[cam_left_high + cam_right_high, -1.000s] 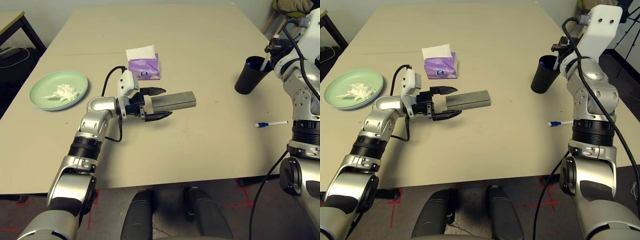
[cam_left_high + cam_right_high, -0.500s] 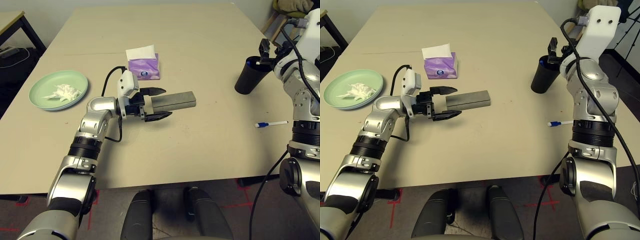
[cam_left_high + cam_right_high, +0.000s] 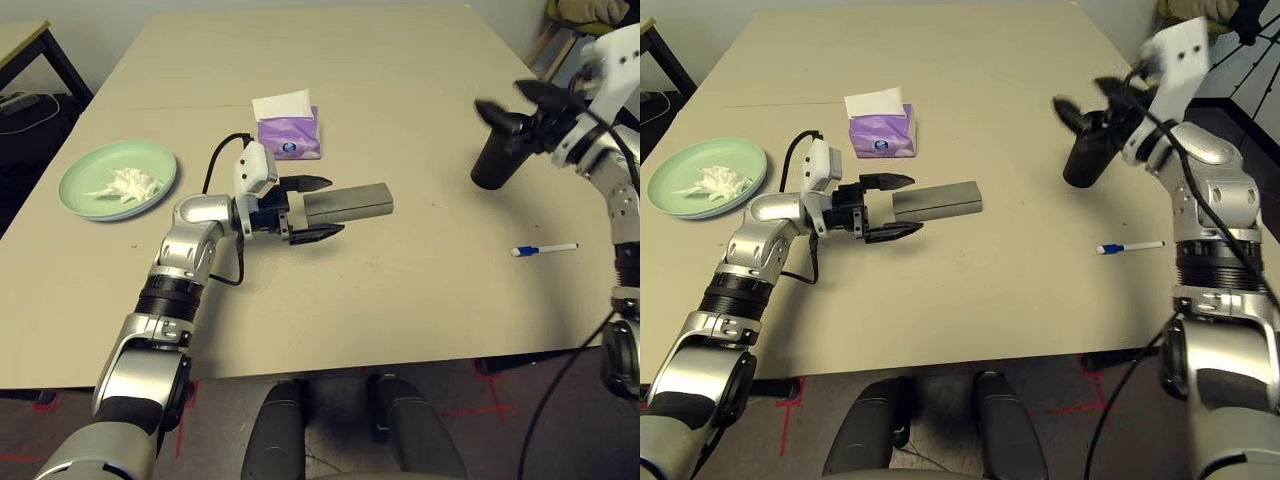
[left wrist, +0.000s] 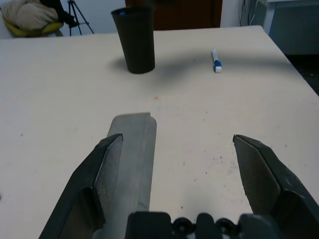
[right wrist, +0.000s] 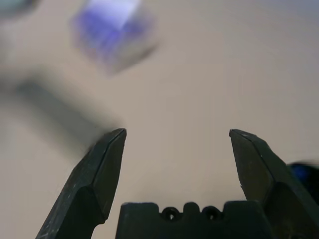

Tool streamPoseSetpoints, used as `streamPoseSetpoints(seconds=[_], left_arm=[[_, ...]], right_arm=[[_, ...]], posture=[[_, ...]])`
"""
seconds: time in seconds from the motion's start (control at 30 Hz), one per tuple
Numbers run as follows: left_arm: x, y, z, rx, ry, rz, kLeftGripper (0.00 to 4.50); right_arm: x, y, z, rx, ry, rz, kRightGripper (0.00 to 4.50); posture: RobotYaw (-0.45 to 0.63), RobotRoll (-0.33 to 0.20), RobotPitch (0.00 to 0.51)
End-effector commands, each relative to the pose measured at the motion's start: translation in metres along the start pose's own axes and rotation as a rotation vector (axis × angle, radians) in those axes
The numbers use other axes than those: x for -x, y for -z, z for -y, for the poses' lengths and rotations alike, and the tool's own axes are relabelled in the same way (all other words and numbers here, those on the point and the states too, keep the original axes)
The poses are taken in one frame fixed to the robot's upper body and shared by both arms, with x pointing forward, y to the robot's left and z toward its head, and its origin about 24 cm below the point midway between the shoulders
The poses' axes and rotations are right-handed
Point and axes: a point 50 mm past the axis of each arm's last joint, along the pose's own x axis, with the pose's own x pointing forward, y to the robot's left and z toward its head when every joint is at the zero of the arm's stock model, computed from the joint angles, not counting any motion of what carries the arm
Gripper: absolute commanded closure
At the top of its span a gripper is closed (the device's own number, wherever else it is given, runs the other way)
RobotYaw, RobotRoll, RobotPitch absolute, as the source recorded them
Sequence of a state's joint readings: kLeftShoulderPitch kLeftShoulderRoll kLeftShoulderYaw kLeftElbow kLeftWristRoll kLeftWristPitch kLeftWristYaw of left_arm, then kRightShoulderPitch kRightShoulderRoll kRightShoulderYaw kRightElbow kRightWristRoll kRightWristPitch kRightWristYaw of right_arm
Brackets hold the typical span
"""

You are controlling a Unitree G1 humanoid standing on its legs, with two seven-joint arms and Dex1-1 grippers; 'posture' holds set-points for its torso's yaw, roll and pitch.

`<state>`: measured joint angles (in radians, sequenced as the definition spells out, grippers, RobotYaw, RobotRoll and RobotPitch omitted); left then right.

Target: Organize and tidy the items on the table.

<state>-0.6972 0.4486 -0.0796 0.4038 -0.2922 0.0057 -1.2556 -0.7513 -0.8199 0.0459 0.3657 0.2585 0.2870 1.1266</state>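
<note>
- Left wrist view: the left gripper's two black fingers (image 4: 102, 179) are spread wide, gripping nothing. The grey-tan glasses case (image 4: 132, 159) lies flat on the table, one long side close to one finger, with bare tabletop towards the other.
- In the left eye view, the left gripper (image 3: 325, 208) is left of centre, pointing right, with the case reaching from between its fingers to the middle of the frame.
- The case looks light and fairly stiff, with smooth sides that might slip. A gentle squeeze across its narrow width, near mid-length, should suit it; the gripper would probably need centring first.
- At upper right, the right gripper (image 3: 502, 97) is also open and empty, over the black cup (image 3: 494, 166).
- The cup seems light and easily tipped; its upper wall is the likely hold.
- Below the cup, the blue-white pen (image 3: 544, 249) lies flat. Slim and hard, it could roll; take it mid-barrel.
- At left, the stacked plates (image 3: 78, 203) hold a crumpled white tissue (image 3: 128, 186), soft and almost weightless. The plates look rigid, best taken by the rim.
- From the head, the right gripper covers much of the cup's mouth; the left wrist view shows its rim and something blue inside.
</note>
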Motion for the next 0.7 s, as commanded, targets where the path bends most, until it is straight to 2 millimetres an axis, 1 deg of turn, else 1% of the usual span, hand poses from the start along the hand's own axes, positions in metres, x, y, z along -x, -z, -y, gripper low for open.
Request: streamPoseSetpoints(seconds=[0.03, 0.1, 0.17, 0.27, 0.37, 0.47, 0.6, 0.7], left_arm=[[-0.003, -0.003, 0.005, -0.03, 0.029, 0.011, 0.0], [-0.005, -0.004, 0.006, -0.027, 0.048, 0.024, 0.0], [-0.005, -0.005, 0.008, -0.026, 0.063, 0.032, 0.0], [-0.004, -0.005, 0.01, -0.016, 0.086, 0.043, 0.0], [-0.004, -0.005, 0.011, -0.013, 0.098, 0.044, 0.0], [-0.005, -0.005, 0.01, -0.01, 0.1, 0.046, 0.0], [-0.006, -0.006, 0.012, -0.008, 0.097, 0.051, 0.0], [-0.006, -0.005, 0.013, -0.005, 0.092, 0.049, 0.0]], right_arm=[[0.008, 0.014, -0.001, 0.152, -0.188, -0.215, 0.03], [0.011, 0.019, 0.002, 0.216, -0.245, -0.308, 0.03], [0.013, 0.022, 0.004, 0.262, -0.283, -0.362, 0.03], [0.019, 0.029, 0.011, 0.383, -0.319, -0.504, 0.03], [0.024, 0.032, 0.015, 0.437, -0.36, -0.581, 0.03], [0.029, 0.035, 0.019, 0.503, -0.429, -0.7, 0.03], [0.028, 0.034, 0.021, 0.567, -0.494, -0.763, 0.03], [0.028, 0.037, 0.021, 0.575, -0.516, -0.779, 0.03]], posture=[[0.13, 0.0, 0.163], [0.12, 0.0, 0.166], [0.12, 0.0, 0.168], [0.12, 0.0, 0.173], [0.12, 0.0, 0.175], [0.12, 0.0, 0.178], [0.14, 0.0, 0.188], [0.15, 0.0, 0.194]])
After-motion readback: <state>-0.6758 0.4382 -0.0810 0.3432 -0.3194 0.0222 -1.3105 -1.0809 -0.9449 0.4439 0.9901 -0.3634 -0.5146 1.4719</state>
